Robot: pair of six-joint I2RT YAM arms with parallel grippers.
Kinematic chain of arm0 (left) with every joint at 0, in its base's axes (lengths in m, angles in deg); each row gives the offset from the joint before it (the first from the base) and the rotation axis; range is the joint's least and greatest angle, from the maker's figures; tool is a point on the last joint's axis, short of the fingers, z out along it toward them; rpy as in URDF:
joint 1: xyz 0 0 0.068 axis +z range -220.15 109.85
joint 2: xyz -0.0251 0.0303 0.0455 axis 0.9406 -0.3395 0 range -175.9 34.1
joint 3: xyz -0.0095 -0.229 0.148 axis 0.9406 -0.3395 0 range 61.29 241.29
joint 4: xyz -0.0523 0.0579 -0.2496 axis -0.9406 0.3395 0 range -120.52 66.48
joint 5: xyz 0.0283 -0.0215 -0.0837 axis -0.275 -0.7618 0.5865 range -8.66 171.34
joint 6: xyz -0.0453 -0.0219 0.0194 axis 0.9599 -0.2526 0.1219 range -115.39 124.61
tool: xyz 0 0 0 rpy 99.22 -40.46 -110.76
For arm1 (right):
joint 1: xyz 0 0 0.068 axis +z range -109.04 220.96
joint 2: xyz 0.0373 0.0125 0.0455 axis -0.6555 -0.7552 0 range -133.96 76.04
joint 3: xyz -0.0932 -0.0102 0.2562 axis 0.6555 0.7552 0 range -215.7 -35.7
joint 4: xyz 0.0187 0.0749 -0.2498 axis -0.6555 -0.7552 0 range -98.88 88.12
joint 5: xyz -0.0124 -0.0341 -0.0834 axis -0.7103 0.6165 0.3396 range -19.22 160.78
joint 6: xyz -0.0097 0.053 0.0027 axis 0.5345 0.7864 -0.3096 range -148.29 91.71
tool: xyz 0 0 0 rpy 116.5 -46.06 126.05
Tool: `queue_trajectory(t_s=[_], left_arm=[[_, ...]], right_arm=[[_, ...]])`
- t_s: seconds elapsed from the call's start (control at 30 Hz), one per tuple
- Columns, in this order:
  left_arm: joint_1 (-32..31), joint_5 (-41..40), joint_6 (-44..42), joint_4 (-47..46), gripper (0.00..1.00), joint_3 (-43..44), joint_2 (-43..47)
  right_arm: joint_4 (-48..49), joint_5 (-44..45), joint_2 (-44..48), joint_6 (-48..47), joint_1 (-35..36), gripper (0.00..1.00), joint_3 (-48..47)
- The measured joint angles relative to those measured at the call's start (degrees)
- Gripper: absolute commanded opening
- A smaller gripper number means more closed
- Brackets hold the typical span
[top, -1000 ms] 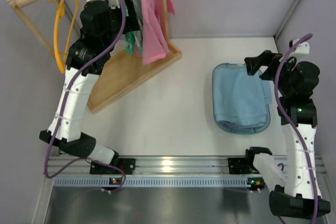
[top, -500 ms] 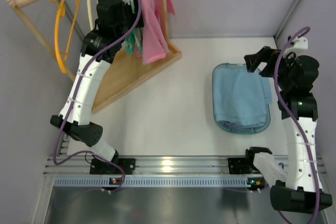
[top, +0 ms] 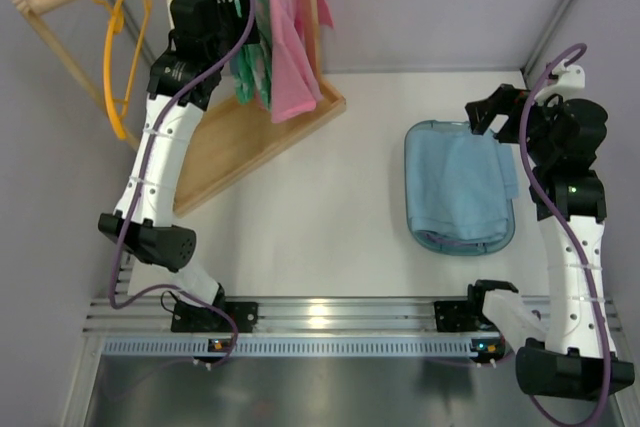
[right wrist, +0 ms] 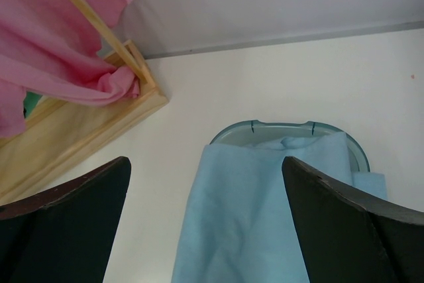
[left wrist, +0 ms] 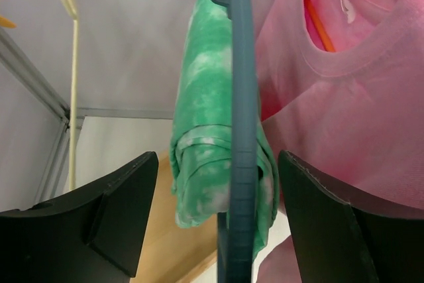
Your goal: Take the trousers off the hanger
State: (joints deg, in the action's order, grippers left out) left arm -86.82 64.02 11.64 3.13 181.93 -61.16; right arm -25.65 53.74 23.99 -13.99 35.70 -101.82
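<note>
The green tie-dye trousers (left wrist: 202,130) hang folded over the dark grey-blue hanger (left wrist: 242,130) on the wooden rack; they also show in the top view (top: 247,65). My left gripper (left wrist: 218,220) is open, raised at the rack, with the hanger's bar and the trousers between its two fingers, not touching. In the top view the left gripper (top: 232,35) is partly hidden behind the arm. My right gripper (top: 487,112) is open and empty above the far rim of the basket.
A pink shirt (top: 292,42) on an orange hanger hangs right of the trousers. An empty orange hanger (top: 120,47) and a cream-white hanger (left wrist: 71,84) hang on the left. The wooden rack base (top: 235,147) stands at back left. A teal basket (top: 420,137) holds light-blue cloth (top: 458,187).
My left arm has dipped and swung toward the back, bringing its open gripper around the trousers' hanger. The right arm has shifted only slightly.
</note>
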Motion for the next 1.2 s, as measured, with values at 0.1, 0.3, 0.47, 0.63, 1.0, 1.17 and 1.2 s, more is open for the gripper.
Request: queue_trajectory(t_s=[0.1,0.3,0.47,0.63,1.0,1.17,1.2], left_arm=[[-0.1,1.3,-0.7,0.0,0.71,0.0,-0.7],[-0.2,1.9,-2.5,-0.6,0.65,-0.5,-1.2],[-0.2,3.1,-3.3,-2.0,0.62,-2.8,-1.2],[-0.2,3.5,-4.3,-4.3,0.45,-7.0,-0.9],[-0.2,3.1,-5.6,-10.4,0.41,-11.6,1.9],[0.2,3.9,-5.7,-13.3,0.45,-11.7,3.3],[0.3,4.0,-5.7,-13.7,0.46,-11.7,3.5]], right_arm=[[0.1,0.0,0.0,0.0,0.0,0.99,0.0],[0.2,0.0,0.0,0.0,0.0,0.99,0.0],[0.2,0.1,0.0,0.2,0.0,0.99,0.0],[0.2,0.5,0.0,0.3,0.0,0.99,0.0],[0.7,0.7,0.3,2.1,0.0,0.99,0.1],[1.2,0.9,1.1,2.9,0.0,0.99,0.2],[1.3,1.0,1.3,3.0,0.0,0.99,0.2]])
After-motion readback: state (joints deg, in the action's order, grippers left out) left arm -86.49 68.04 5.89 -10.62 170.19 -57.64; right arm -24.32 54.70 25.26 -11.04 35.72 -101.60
